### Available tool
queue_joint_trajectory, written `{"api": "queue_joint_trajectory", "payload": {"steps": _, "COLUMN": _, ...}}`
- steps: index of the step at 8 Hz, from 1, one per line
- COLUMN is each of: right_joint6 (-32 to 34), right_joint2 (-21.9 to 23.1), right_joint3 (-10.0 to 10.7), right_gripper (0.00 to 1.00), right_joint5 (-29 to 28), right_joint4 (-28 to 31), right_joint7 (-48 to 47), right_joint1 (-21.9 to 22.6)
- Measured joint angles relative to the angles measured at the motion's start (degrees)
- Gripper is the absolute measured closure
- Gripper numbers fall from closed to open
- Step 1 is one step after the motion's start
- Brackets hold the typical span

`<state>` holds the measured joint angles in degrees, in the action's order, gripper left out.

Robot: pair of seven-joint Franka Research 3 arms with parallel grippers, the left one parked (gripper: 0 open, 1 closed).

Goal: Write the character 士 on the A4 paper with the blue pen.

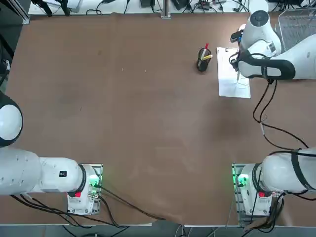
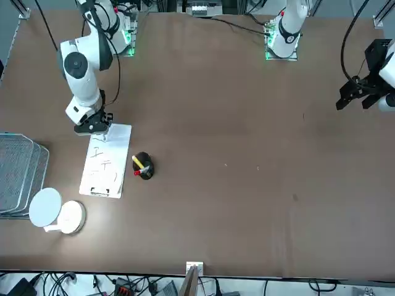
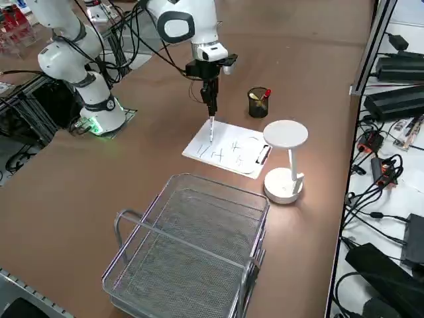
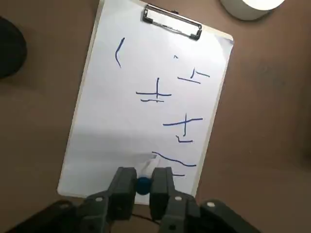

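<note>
Pen upright over clipped A4 sheet

Black mesh cup has a red-tipped pen and a yellow pen in it, beside the A4 paper. Wire basket near the paper, contents none seen. Right gripper pinched on blue pen, over the paper's end away from the clip. Pen's long axis near vertical, tip down. Tip contact unclear; arm hides part of the sheet in top view.
</note>
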<state>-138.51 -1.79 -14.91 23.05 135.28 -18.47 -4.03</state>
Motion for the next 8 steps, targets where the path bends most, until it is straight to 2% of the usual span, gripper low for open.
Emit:
{"api": "queue_joint_trajectory", "payload": {"steps": 3, "right_joint6": 0.73, "right_joint2": 0.13, "right_joint3": 0.07, "right_gripper": 0.81, "right_joint5": 0.0, "right_joint4": -0.22, "right_joint7": 0.42, "right_joint1": -0.07}}
{"api": "queue_joint_trajectory", "payload": {"steps": 8, "right_joint6": 1.19, "right_joint2": -0.21, "right_joint3": 1.43, "right_gripper": 0.81, "right_joint5": 0.02, "right_joint4": -0.23, "right_joint7": 4.02, "right_joint1": -0.52}}
